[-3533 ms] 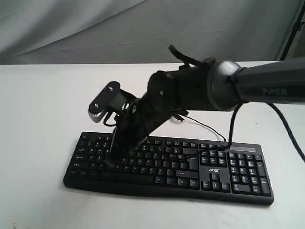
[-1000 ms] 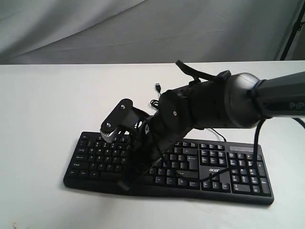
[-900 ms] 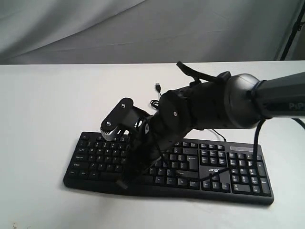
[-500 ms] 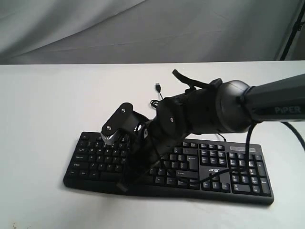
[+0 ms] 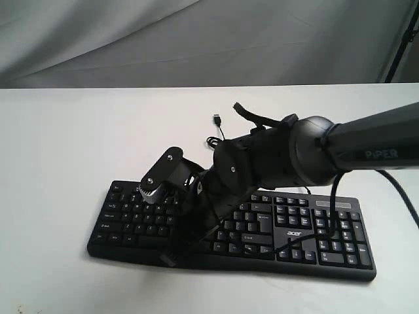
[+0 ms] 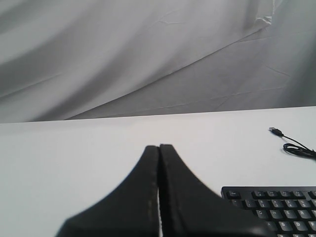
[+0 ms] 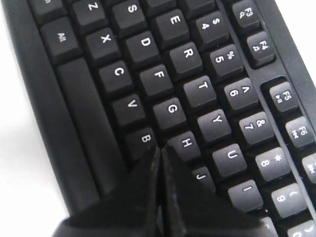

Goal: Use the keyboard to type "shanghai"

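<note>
Keyboard (image 7: 148, 81) directly beneath the pressed-together right claw (image 7: 160, 150), tip beside H key (image 7: 186, 143).

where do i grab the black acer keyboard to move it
Probably the flat black keyboard by its bare short end on the exterior view's left, coming in low from that side: it lies flat and thin, and the right gripper sits over its letter keys.

"acer" on keyboard (image 5: 321, 237), "PiPER" on right arm (image 5: 378, 139) (keys (image 7: 170, 111): G, H, Y)
</note>
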`<state>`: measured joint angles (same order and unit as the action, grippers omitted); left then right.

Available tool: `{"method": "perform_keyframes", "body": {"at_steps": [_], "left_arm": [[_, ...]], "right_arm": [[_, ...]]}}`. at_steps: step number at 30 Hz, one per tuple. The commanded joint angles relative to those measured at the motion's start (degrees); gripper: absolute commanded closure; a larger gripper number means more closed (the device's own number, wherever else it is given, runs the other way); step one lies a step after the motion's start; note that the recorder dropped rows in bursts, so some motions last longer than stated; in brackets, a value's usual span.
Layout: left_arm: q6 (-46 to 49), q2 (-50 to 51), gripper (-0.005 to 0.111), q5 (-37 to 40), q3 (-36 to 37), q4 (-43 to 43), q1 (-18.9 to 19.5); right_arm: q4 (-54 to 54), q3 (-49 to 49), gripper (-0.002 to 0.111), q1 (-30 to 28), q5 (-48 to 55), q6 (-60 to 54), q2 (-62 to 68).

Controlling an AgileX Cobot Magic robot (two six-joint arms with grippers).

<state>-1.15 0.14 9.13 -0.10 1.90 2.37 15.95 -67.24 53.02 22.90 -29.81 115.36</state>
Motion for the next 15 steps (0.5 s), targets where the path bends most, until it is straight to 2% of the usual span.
{"method": "perform_keyframes", "body": {"at_steps": [1, 7, 15], "left_arm": [[-0.15, -0.14, 0.107, -0.34, 0.1, 0.0, -0.37], [-0.15, -0.14, 0.107, -0.34, 0.1, 0.0, -0.37], [-0.15, -0.14, 0.107, -0.34, 0.1, 0.0, -0.37]], "right_arm": [[0.02, -0.23, 0.108, -0.46, 0.5, -0.35, -0.8], [-1.11, -3.06, 0.108, -0.46, 1.97, -0.35, -2.23], [-1.39, -10.85, 0.108, -0.46, 4.92, -0.77, 3.0]]}}
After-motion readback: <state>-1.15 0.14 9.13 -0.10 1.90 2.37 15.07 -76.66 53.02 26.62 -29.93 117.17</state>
